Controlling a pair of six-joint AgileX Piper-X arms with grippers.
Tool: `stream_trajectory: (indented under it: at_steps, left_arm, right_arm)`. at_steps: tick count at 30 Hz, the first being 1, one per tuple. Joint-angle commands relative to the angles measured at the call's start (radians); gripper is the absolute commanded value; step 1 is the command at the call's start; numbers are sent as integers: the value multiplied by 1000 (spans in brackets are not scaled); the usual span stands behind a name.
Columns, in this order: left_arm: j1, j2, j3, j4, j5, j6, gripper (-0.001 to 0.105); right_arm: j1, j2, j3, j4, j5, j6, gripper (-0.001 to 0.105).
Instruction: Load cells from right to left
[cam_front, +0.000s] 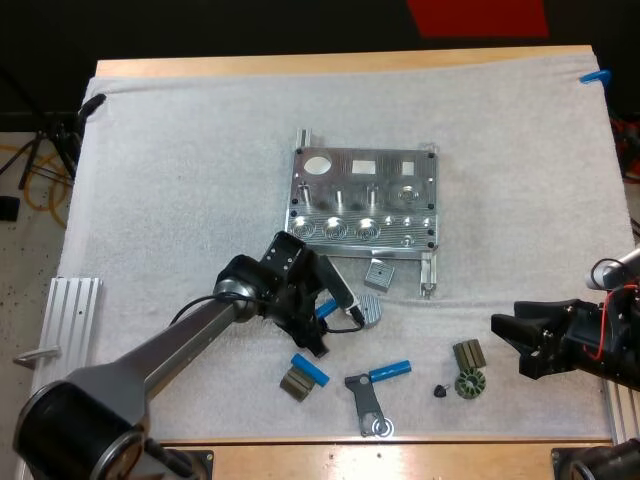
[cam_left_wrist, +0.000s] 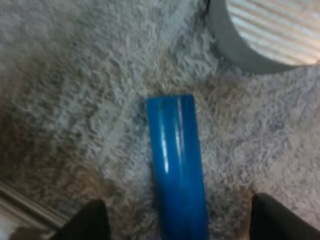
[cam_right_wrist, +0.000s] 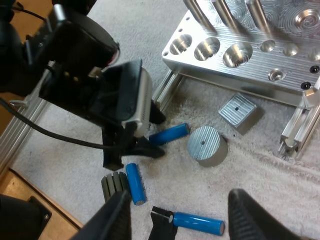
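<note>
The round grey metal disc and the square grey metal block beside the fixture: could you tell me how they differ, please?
The round grey metal disc is circular; the square grey metal block has straight sides. The block lies nearer the metal fixture; the disc lies nearer a blue cylinder. Both have ribbed tops with a centre hole and lie flat on the white mat.

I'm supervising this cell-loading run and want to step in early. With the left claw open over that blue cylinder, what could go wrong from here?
The left claw stands open astride the blue cylinder. The cylinder is round and lies on the fluffy mat, so it may roll or twist as the claw closes. The round metal disc lies just past the cylinder's end, so a skewed lift could knock it.
</note>
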Motion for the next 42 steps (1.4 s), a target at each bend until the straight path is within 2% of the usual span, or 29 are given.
stream_trajectory:
  at_steps: [1,5,8,11,13,15,23,30,36,42]
  left_arm:
    - [-5,15,-5,-8,-5,-10,59]
    - [-5,40,-5,-6,-5,-10,59]
    - [-5,40,-8,-6,-5,-38,52]
    - [-5,40,-8,5,-5,-67,32]
    - [-5,40,-12,25,-6,-71,10]
    - [-5,40,-12,32,-6,-67,0]
    - [-5,31,-15,54,-6,-62,0]
    - [-5,-45,-29,91,-6,1,0]
    - [-5,-166,-29,113,62,57,0]
    - [-5,-269,-29,147,135,133,0]
  right_arm:
    - [-3,0,-9,-11,-3,0,44]
    - [-3,0,-9,-15,-3,0,44]
    - [-3,0,-9,-15,-3,0,44]
    - [-3,0,-9,-15,-3,0,44]
    - [-3,0,-9,-15,-3,0,44]
    - [-3,0,-9,-15,6,0,44]
    - [-3,0,-9,-15,39,0,44]
    - [-3,0,-9,-15,65,29,44]
    - [-3,0,-9,-15,58,69,44]
    - [-3,7,-9,-15,-28,110,45]
